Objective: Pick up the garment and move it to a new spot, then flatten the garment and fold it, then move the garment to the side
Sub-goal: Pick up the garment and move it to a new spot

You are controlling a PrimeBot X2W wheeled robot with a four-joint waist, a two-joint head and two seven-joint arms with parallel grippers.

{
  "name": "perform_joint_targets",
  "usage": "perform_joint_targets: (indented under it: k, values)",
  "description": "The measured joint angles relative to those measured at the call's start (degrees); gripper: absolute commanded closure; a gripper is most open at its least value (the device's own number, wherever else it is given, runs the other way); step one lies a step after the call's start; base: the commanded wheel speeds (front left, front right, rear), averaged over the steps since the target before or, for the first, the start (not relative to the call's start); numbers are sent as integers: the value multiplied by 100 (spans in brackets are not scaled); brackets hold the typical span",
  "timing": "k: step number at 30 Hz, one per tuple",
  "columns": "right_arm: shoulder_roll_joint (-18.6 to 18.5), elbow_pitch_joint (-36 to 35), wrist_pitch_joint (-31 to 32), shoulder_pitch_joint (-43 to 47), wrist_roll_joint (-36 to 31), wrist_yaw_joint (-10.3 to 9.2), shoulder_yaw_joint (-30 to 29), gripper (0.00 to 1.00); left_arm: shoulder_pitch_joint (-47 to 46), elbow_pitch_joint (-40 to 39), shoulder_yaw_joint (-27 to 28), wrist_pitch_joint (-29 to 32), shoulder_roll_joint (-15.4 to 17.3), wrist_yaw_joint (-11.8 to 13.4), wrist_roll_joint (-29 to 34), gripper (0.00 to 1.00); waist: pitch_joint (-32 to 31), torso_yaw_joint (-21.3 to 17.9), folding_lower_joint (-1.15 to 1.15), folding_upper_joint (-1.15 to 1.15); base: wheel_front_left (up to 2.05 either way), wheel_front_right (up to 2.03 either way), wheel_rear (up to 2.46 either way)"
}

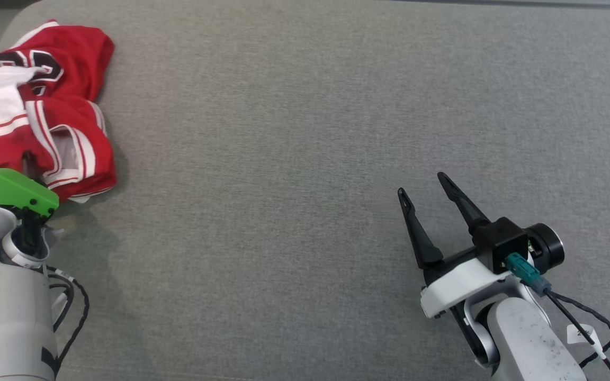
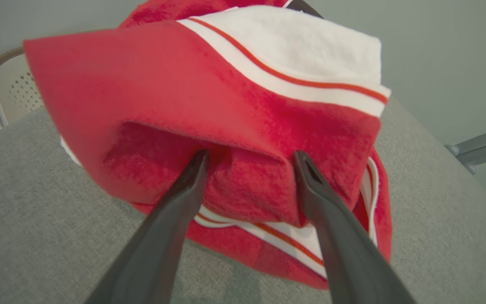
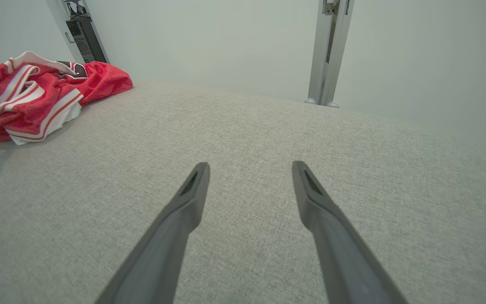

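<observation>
Left gripper [image 2: 249, 158]: we see both fingers spread wide, tips pushed into the red folds of the garment [image 2: 226, 97]. A bulge of red cloth sits between the tips, but the jaws aren't pressed onto it, so we call it spread, not pinching. One fingertip [image 2: 198, 164] sits under an overhanging red flap, the other against a fold edge. A white band with a red stripe lies beyond the tips. A white-and-red hem lies just under the fingers, on the grey fabric surface [image 2: 36, 202]. Off to that gripper's left, past the surface edge, there is a pale perforated basket [image 2: 11, 88]; to its right, a grey metal bar [image 2: 483, 145].

In the head view the green cover [image 1: 8, 190] on the left wrist partly hides the fingers. The garment is crumpled directly ahead of it and touching it, with a black number outlined in white at the far end of the heap.

Right gripper [image 1: 421, 183]: fingers spread, nothing between them, bare grey surface under and ahead. We can't tell whether the tips touch the surface. The garment is well apart from it, far ahead and to its left. A metal post [image 3: 329, 50] stands ahead and slightly right, beyond the surface edge, and a dark rack [image 3: 82, 38] stands behind the garment. A teal connector [image 1: 522, 267] and a black cable [image 1: 575, 317] sit behind the fingers at that wrist.
</observation>
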Motion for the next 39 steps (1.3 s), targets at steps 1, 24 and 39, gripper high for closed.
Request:
perform_joint_targets:
  k: [1,24,39]
  values:
    - [1,7,-4,1,11,0,0,0,-12,52,-12,5,55,0,3,63,51,-77,0,0,0,0,0]
    - [147,693,-379,248,688,0,83,0,-1167,-2111,-920,535,731,-661,504,100,-1044,-521,-1,0,0,0,0]
    - [149,570,-411,282,812,0,-41,0,-1631,-3629,-1995,432,-411,-693,632,100,-1260,-1924,-1,0,0,0,0]
